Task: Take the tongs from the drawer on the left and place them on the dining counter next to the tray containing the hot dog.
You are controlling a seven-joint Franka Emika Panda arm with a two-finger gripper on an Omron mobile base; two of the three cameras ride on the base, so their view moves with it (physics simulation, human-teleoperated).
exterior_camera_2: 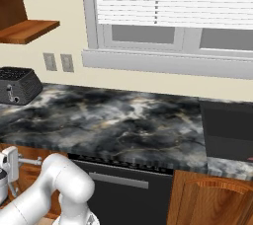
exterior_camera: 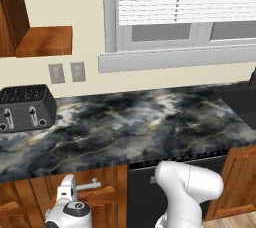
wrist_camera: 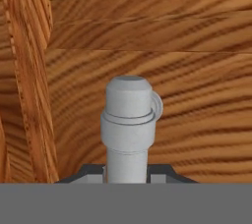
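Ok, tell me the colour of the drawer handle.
Silver-grey; the handle shows best in the hand view.

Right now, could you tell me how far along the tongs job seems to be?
Early days. Done: the white arm's claw has reached the reddish-brown wooden drawer under the marbled stone counter and is shut on its silver bar handle. In hand: the grip, with the drawer front seemingly not yet pulled out. Left: opening it, lifting the tongs out and carrying them to the dining counter.
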